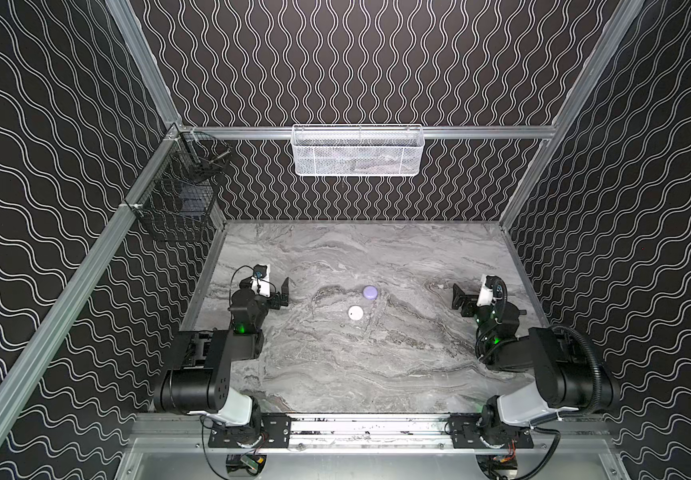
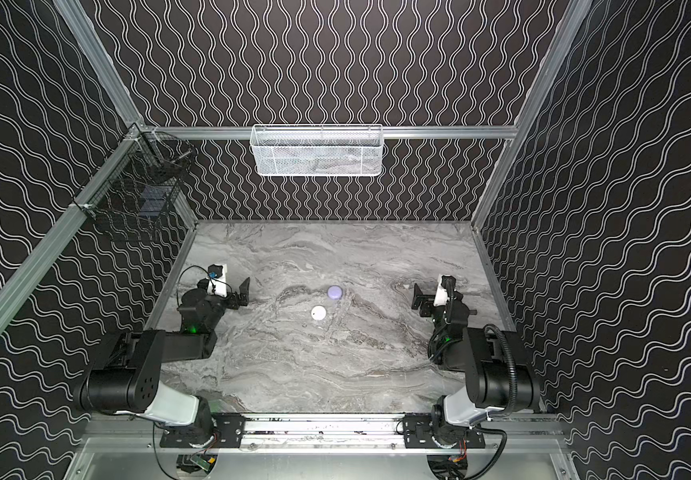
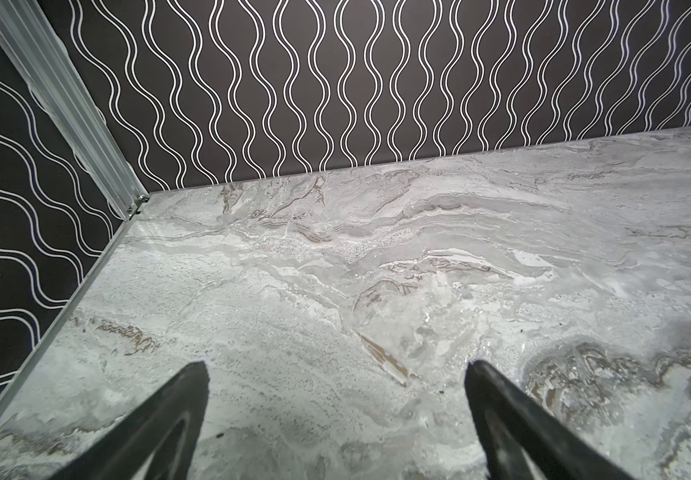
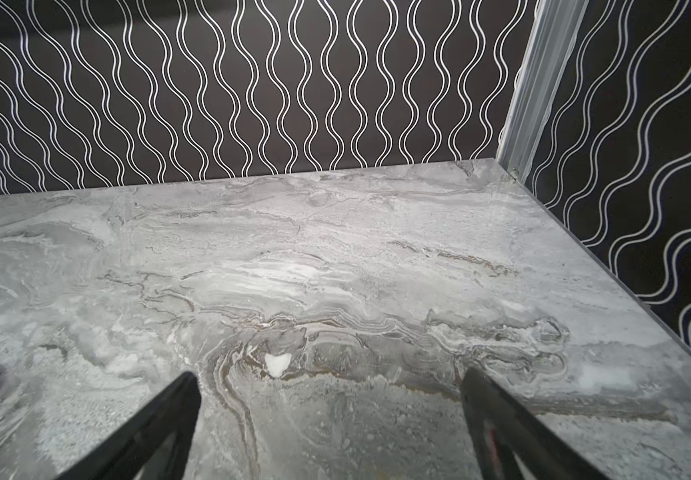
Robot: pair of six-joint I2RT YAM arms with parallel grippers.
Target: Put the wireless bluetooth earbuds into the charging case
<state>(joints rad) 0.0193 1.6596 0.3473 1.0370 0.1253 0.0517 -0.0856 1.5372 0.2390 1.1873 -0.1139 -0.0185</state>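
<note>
Both top views: lavender case (image 1: 370, 291), white case (image 1: 355, 312) lie flat, shut, round | left claw (image 3: 335, 368), right claw (image 4: 329, 378) gaping, empty

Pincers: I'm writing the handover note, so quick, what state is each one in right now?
Left pincer: open, holding nothing.
Right pincer: open, holding nothing.

Pose: left arm (image 1: 248, 320) and right arm (image 1: 501, 332) folded. The left tool (image 3: 335, 365) sits near the left edge of the counter (image 1: 335, 374), the right tool (image 4: 329, 374) near its right edge. Both have jaws spread wide, empty.
</note>
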